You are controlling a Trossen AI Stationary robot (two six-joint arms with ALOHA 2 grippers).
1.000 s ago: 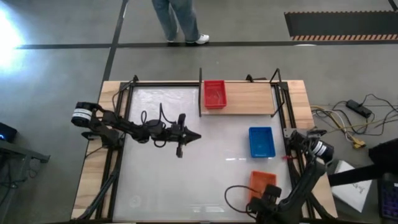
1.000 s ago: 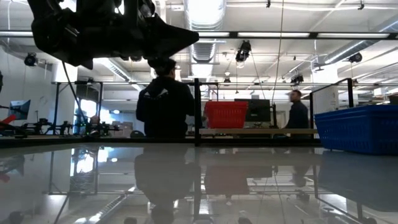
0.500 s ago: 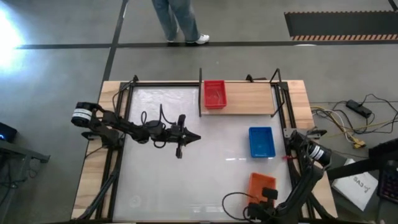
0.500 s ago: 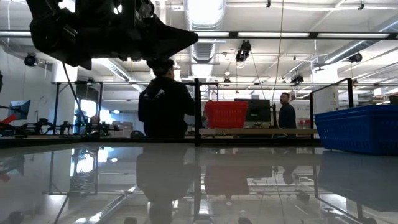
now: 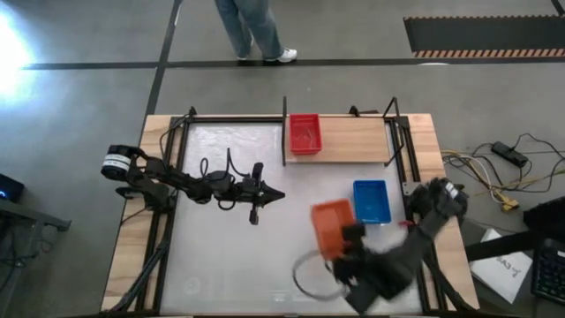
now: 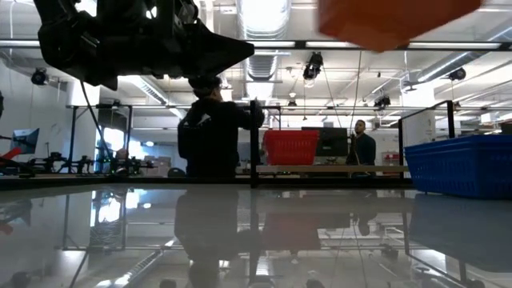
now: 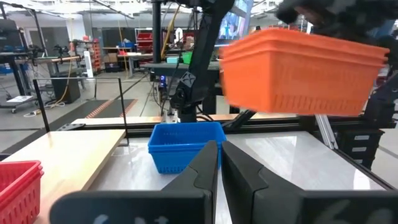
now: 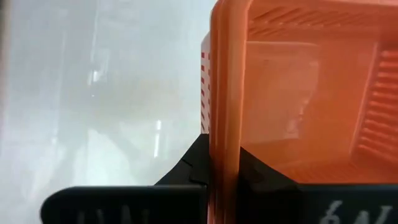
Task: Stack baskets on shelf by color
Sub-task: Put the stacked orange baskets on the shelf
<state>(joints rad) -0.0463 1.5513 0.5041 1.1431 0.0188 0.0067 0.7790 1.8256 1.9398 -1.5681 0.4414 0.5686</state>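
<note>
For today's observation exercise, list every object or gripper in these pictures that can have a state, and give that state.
orange basket: lifted off the table, held by its wall.
right gripper: shut on the orange basket.
left gripper: shut, empty, above the table.
blue basket: upright on the table.
red basket: upright on the shelf.

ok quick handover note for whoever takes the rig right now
Right hand: shut on the rim of the orange plastic mesh basket, held in the air above the white tabletop.
Left hand: shut, empty, waiting over the table's middle.
Red plastic mesh basket sits at the left end of the light-wood shelf board. Blue plastic mesh basket is on the tabletop, off the shelf.
Done: red placed. Left: orange and blue to the shelf.
</note>
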